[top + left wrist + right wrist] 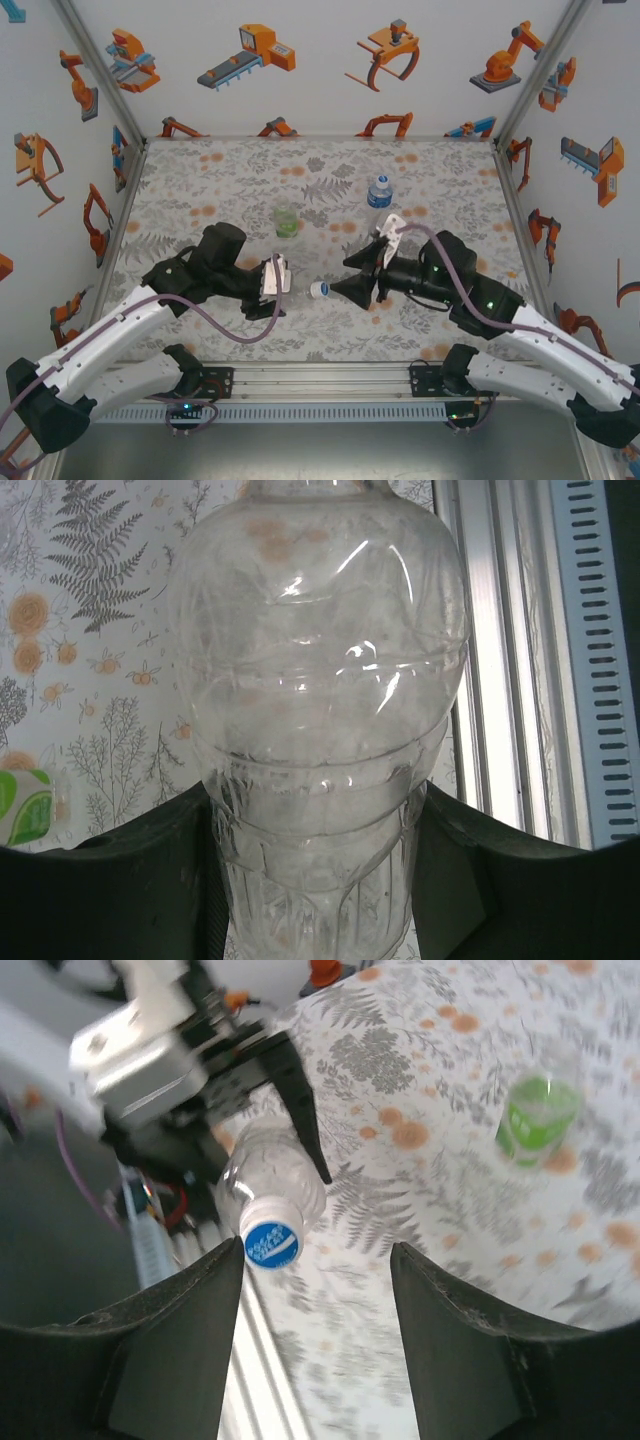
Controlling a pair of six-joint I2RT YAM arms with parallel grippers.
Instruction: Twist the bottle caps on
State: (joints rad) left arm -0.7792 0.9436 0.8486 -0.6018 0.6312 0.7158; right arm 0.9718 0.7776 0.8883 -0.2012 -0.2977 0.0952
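A colourless clear plastic bottle (315, 680) is clamped on either side of its ribbed body by the left gripper (273, 277). It appears to be held clear of the fern-patterned surface (200, 175), lying roughly level. Its long axis runs left to right across the workspace, with the neck pointed at the right gripper (318, 1253). A small round white plastic cap with a blue top (272, 1244) is seated on that neck and is seen face-on from the right wrist.

The right gripper is shown with its jaws apart and nothing between them. The cap lies just beyond the fingertips, close to the finger on the left of that view rather than centred in the gap. No contact can be made out. From above, the gripper's own axis is nearly in line with the bottle's, so the cap is met end-on, and the right arm is the nearer one to it.

The coming move is judged to turn on this alignment. A small sideways correction would be needed to centre the cap before it is closed upon and twisted about the shared axis. How far the cap is threaded cannot be told.

A green-tinted clear plastic bottle (287, 222) and a clear plastic bottle with a blue label (378, 192) are stood upright farther back, well apart from both grippers.
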